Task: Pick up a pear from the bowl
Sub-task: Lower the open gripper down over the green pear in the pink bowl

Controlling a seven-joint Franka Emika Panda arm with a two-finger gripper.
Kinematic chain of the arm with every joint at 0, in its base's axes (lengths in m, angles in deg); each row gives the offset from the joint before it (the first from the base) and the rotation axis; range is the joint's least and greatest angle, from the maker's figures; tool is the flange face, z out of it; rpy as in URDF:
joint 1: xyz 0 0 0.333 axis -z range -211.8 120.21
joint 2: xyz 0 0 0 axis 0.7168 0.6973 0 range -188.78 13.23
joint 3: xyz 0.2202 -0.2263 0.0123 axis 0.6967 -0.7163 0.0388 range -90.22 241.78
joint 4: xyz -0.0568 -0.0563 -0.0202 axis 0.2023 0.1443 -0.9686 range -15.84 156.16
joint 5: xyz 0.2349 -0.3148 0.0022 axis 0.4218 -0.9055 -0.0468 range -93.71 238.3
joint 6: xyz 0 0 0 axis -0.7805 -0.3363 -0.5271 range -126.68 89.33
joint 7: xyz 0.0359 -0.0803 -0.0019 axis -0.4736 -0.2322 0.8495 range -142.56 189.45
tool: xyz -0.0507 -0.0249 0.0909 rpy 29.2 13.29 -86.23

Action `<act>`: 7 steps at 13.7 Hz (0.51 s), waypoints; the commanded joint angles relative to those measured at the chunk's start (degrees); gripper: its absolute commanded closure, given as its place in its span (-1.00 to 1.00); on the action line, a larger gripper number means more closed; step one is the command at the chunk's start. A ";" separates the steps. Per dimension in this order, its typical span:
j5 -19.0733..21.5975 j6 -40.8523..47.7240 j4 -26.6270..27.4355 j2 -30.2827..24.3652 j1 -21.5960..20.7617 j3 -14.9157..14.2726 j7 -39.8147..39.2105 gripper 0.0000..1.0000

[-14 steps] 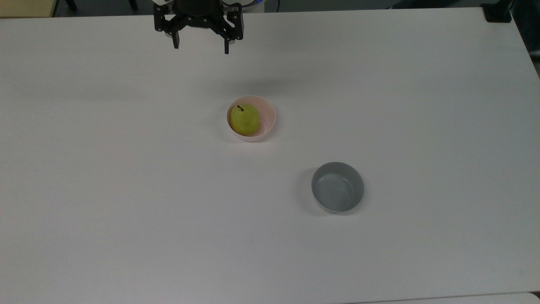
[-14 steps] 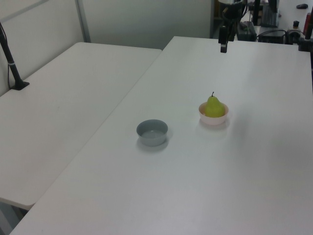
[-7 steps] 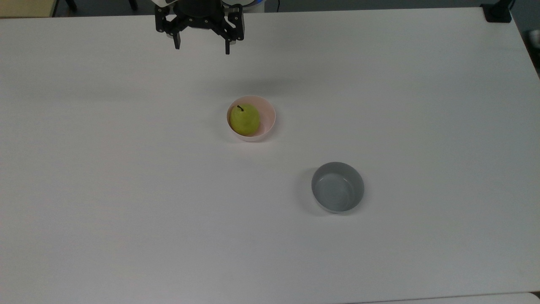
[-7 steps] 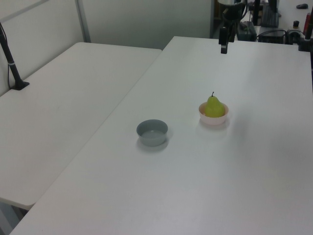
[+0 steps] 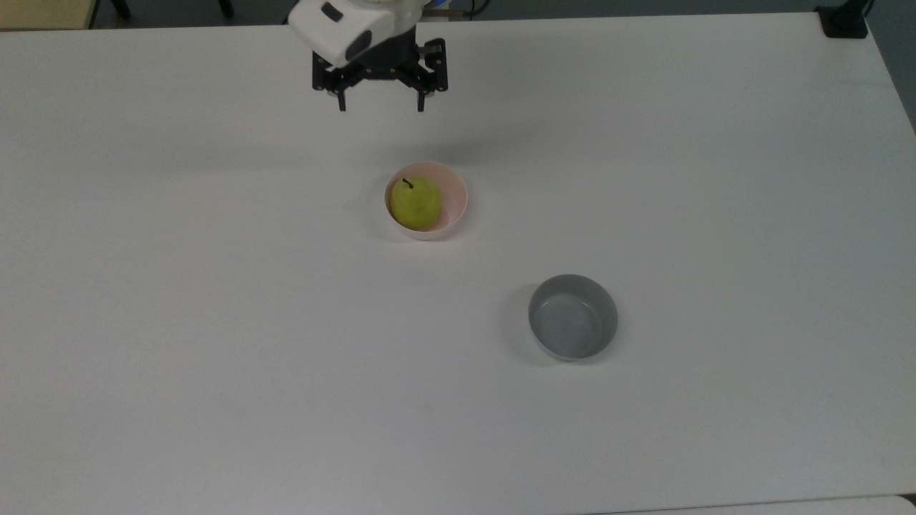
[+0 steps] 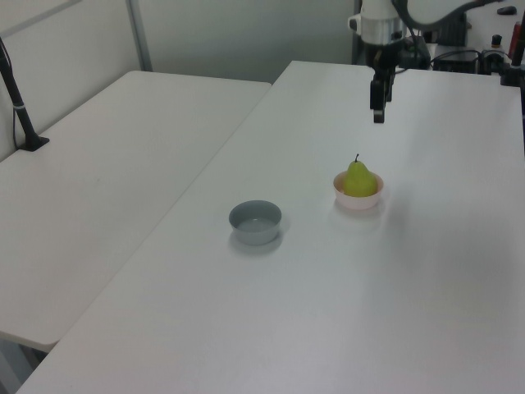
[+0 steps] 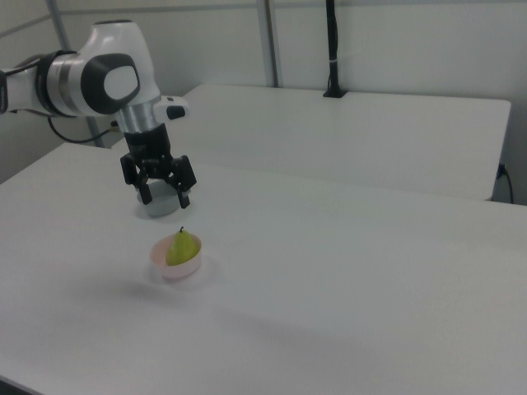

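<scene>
Two bowls on white table (image 5: 215, 322): pale pink bowl (image 5: 458, 192) near centre, grey bowl (image 5: 572, 316) well apart toward the top view's lower right, holding nothing. Pear (image 5: 415, 202) sitting upright inside pink bowl, resting toward the top view's left wall, dark stem up. Not yet touched.

Gripper (image 5: 380, 107) shifted since half a second ago: in the top view moved rightward and down-frame toward the pink bowl, white wrist housing now swung into sight above it. In the left view dropped noticeably lower and nearer the pear. Fingers spread wide, nothing between them (gap looks ample for the fruit). Hanging above the table, short of the bowl, near but not over it.

Reading of this: approach phase under way, roughly at the start of the task. Likely needed next: carry on over the bowl, centre over the pear, descend with fingers straddling the body below the stem. Risk: a fingertip catching the bowl rim on the crowded side.

No brand, label or legible writing anywhere on arm, bowls or table.
</scene>
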 commanded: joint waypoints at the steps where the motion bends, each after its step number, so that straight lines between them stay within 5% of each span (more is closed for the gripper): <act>1: 0.89 -7.71 5.16 1.12 -1.43 -0.21 -5.48 -1.00; 7: 0.89 -15.55 5.08 8.69 -3.28 -0.03 -6.54 -1.00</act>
